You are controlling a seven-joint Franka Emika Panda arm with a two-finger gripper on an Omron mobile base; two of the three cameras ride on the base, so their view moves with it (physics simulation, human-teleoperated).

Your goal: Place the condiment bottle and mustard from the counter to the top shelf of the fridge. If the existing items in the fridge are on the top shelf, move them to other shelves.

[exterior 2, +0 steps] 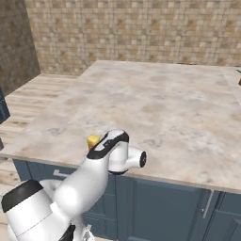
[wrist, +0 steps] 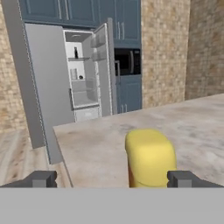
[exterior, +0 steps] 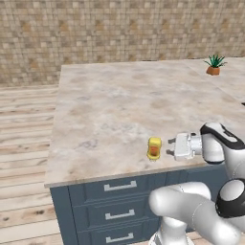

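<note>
The mustard (exterior: 154, 148), a squat yellow squeeze bottle with an orange label, stands near the front edge of the beige marbled counter (exterior: 124, 105). My gripper (exterior: 169, 147) is level with it on its right, open, fingers pointing at it. In the hand view the mustard (wrist: 150, 157) is just ahead of my gripper (wrist: 113, 179), nearer the right fingertip (wrist: 183, 178). Nothing is clasped. Its top (exterior 2: 93, 140) peeks out behind my arm. Far off, the fridge (wrist: 46, 87) stands open. A small dark bottle (wrist: 75, 53), probably the condiment bottle, is on its top shelf. A pale cylinder (wrist: 73, 73) stands one shelf lower.
A potted plant (exterior: 214, 65) sits at the counter's far right corner. Dark blue-grey drawers (exterior: 119, 186) with silver handles run below the front edge. Wooden floor lies left of the counter. A black microwave (wrist: 128, 61) is built in right of the fridge.
</note>
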